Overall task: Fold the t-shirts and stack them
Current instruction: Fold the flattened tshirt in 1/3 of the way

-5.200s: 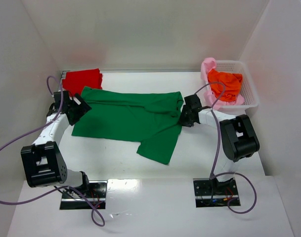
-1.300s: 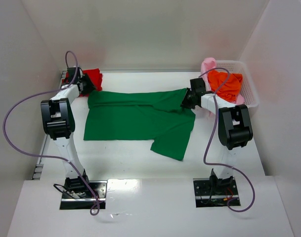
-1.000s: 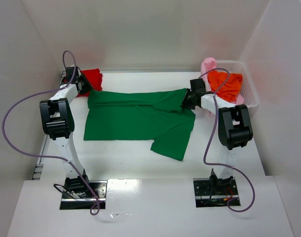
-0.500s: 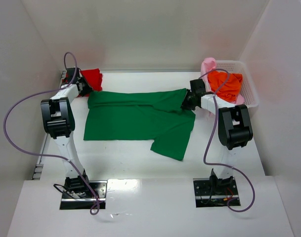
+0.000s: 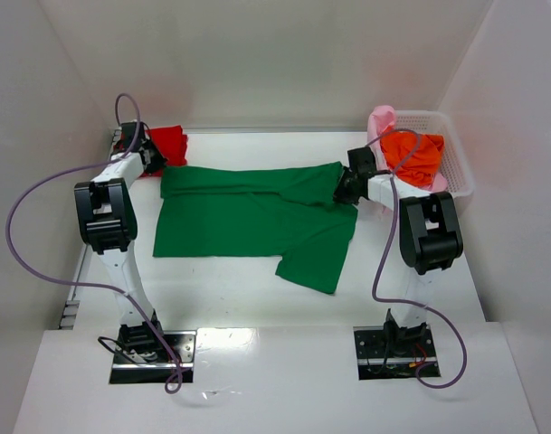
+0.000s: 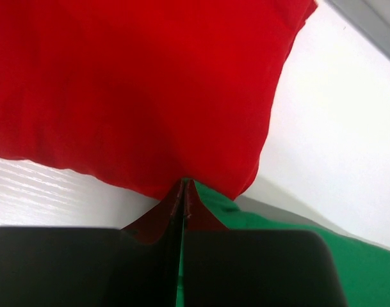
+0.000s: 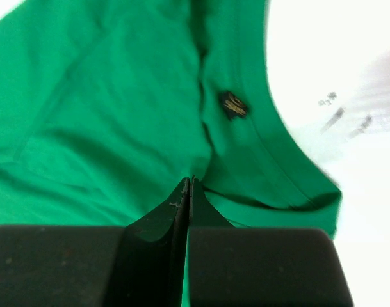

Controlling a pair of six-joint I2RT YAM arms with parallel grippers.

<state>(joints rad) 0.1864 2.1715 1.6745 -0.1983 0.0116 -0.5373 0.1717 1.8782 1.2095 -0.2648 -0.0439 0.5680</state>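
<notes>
The dark green t-shirt (image 5: 248, 217) lies spread flat mid-table, one sleeve (image 5: 316, 262) pointing toward the near side. My left gripper (image 5: 155, 162) is at its back left corner, shut with a sliver of green cloth (image 6: 227, 206) pinched between the fingers. My right gripper (image 5: 341, 191) is shut on the green t-shirt (image 7: 118, 109) just below the collar and its label (image 7: 233, 104). The folded red t-shirt (image 5: 166, 143) sits at the back left, right behind the left gripper (image 6: 184, 183). Orange (image 5: 411, 154) and pale pink (image 5: 381, 122) t-shirts are heaped in the basket.
The white mesh basket (image 5: 454, 172) stands at the back right, close behind the right arm. White walls enclose the table on the left, back and right. Purple cables loop from both arms.
My left gripper has closed on the green t-shirt's back left corner. The right gripper has shut on the cloth, and both the arms and the shirt have shifted noticeably.
</notes>
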